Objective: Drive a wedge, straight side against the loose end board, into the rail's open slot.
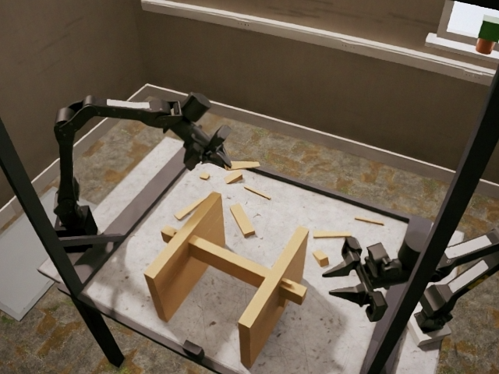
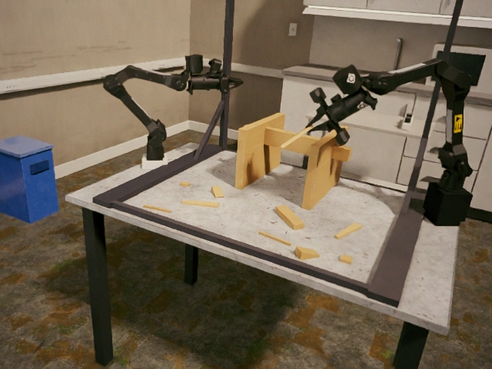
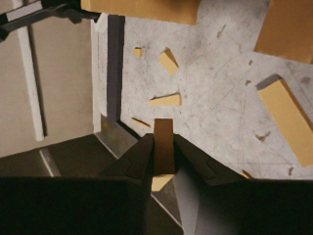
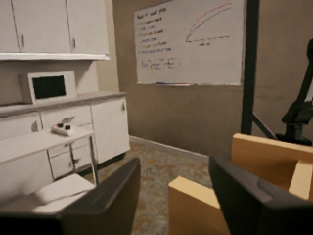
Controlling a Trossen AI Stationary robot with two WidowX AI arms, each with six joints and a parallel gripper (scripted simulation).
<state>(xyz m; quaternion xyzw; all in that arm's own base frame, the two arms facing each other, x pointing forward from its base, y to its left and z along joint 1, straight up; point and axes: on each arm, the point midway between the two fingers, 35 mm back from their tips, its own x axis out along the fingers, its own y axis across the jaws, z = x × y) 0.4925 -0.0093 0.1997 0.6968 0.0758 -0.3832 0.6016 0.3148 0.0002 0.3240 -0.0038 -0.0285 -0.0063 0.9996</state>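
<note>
The wooden frame stands on the table: two end boards (image 1: 185,253) (image 1: 274,294) joined by a rail (image 1: 229,259). A wedge (image 1: 290,284) sits in the slot at the rail's near right end. The rail's far left end (image 1: 168,232) sticks out past its board with no wedge showing there. My left gripper (image 1: 224,160) is shut on a thin wedge (image 1: 243,164) above the table's far corner; the wedge shows between the fingers in the left wrist view (image 3: 163,147). My right gripper (image 1: 328,284) is open and empty, to the right of the wedged end.
Several loose wedges and blocks lie on the table behind the frame, such as a wide block (image 1: 242,219), a long wedge (image 1: 189,207) and a small block (image 1: 320,257). Dark posts (image 1: 435,225) stand at the table's edges. A blue bin (image 2: 25,176) stands on the floor.
</note>
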